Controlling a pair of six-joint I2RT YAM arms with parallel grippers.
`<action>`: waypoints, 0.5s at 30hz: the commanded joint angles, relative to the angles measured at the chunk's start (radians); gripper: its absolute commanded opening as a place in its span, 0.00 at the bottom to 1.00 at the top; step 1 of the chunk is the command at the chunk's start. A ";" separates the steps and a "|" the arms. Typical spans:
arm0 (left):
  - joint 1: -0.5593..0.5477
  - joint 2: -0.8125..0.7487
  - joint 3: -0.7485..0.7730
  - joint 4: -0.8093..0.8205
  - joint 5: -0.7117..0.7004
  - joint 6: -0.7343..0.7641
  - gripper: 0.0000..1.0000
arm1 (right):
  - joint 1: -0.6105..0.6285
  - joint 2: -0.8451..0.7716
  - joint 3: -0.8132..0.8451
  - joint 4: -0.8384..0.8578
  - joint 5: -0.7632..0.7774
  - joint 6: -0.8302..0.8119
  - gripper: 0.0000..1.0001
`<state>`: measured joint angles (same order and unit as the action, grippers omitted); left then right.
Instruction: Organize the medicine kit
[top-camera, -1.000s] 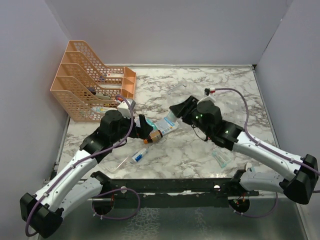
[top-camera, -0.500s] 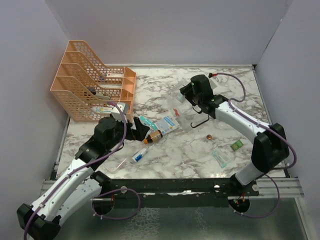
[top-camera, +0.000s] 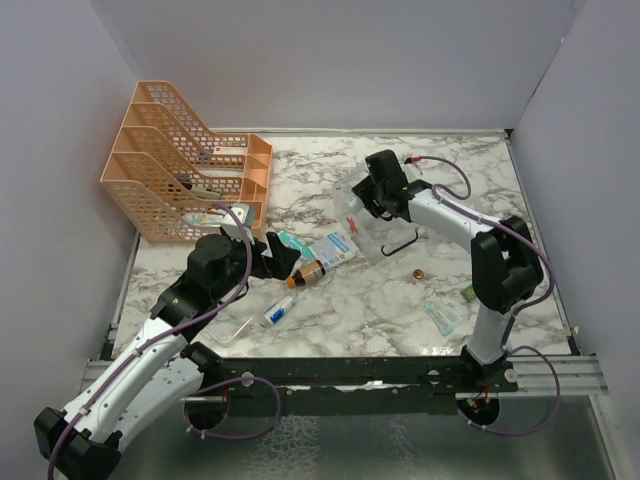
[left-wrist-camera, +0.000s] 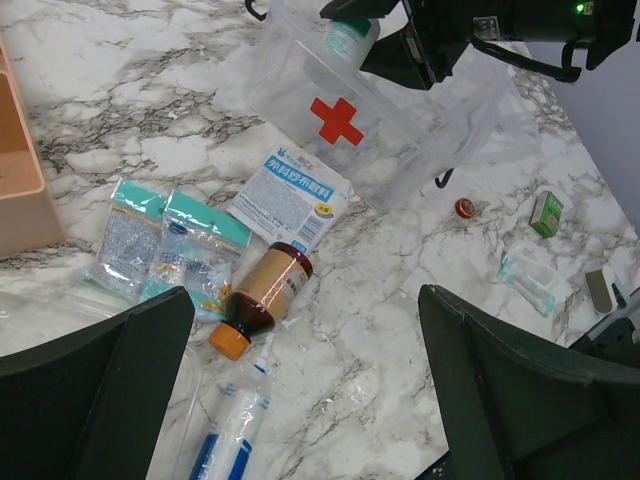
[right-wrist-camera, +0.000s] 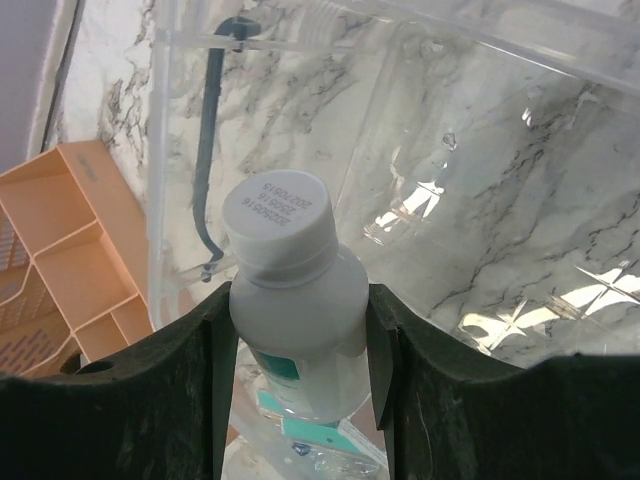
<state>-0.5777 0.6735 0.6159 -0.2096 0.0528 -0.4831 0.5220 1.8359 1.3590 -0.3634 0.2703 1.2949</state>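
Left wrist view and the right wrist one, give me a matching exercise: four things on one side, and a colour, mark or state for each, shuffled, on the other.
1. brown bottle
2. medicine kit
3. small box
4. white bottle

A. green
B. held in the right pincer
C. orange cap
D. red cross on it

Pairs: 1-C, 2-D, 3-A, 4-B

Robot lab test cell.
Plain walls (top-camera: 340, 60) are enclosing a marble-patterned tabletop (top-camera: 370, 300), and two robot arms (top-camera: 150, 350) are sitting on a black rail (top-camera: 340, 370) at its edge.
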 joint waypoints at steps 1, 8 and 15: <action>-0.001 -0.015 -0.003 0.032 0.008 -0.003 0.99 | -0.002 0.010 0.000 -0.012 -0.021 0.098 0.39; -0.001 -0.016 -0.005 0.018 0.003 -0.003 0.99 | -0.002 0.074 0.024 -0.005 -0.042 0.112 0.43; 0.000 -0.015 -0.004 0.015 -0.003 0.004 0.99 | -0.002 0.123 0.054 -0.008 -0.057 0.111 0.50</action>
<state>-0.5777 0.6712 0.6144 -0.2092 0.0521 -0.4828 0.5217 1.9366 1.3598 -0.3737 0.2382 1.3880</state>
